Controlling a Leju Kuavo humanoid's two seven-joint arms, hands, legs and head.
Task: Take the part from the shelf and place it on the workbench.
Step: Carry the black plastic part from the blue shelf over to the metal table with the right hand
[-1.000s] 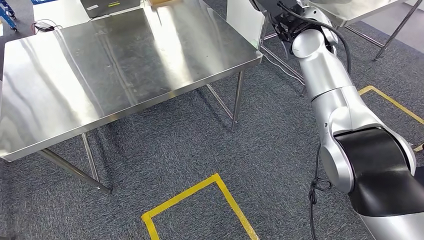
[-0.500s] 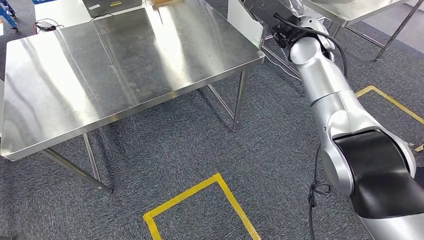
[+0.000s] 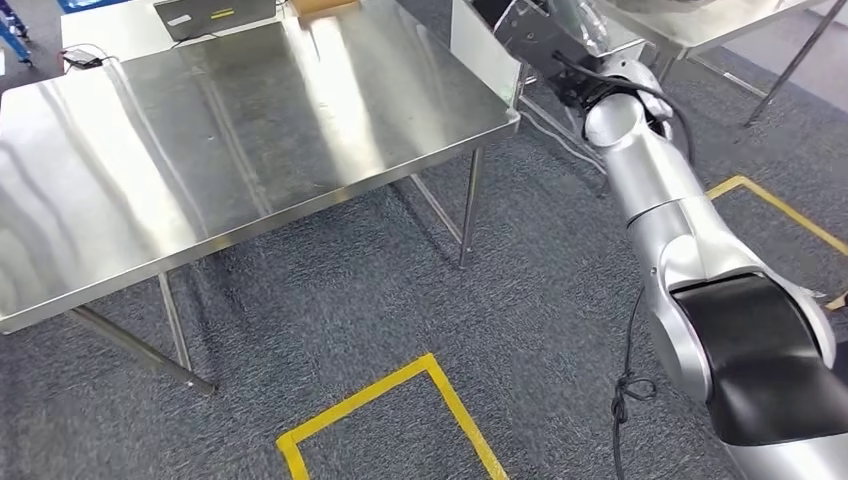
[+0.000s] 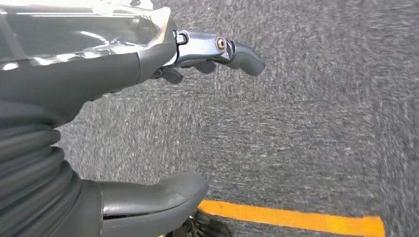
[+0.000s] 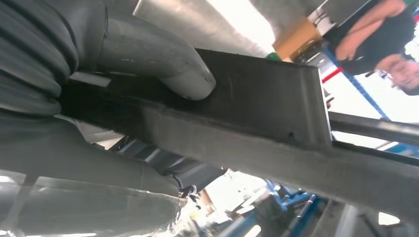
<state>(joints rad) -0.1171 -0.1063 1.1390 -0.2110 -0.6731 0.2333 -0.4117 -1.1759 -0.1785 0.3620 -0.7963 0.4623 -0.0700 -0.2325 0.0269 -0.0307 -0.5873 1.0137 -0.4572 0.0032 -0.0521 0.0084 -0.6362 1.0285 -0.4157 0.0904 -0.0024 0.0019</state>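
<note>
Since a second ago, lowered a little at the top of the head view: right hand (image 5: 133, 47) and the dark flat part (image 5: 247, 94) it grips, now just beside the far right corner of the steel workbench (image 3: 250, 140) but not yet over it; whole picture also slightly shifted, owed to the camera turning.

Grip seen close in the right wrist view: thumb pressed flat on the part's upper face, remaining fingers wrapped beneath, part sticking out well past the hand.

By judgement, carry leg of the task nearly done; shelf step finished, setting down still to come.

Left hand (image 4: 113, 69) hanging low over grey carpet, fingers apart, holding nothing; orange floor line (image 4: 291, 217) below it.

Around: grey flat device (image 3: 215, 12) and cardboard box (image 3: 320, 5) at the bench's far edge; white panel (image 3: 480, 45) just beside the bench corner, close under the part and the likeliest thing to catch on; second steel table (image 3: 720, 20) behind the arm; yellow tape corner (image 3: 400, 385) on the floor; a person (image 5: 375, 39) beyond the part.
</note>
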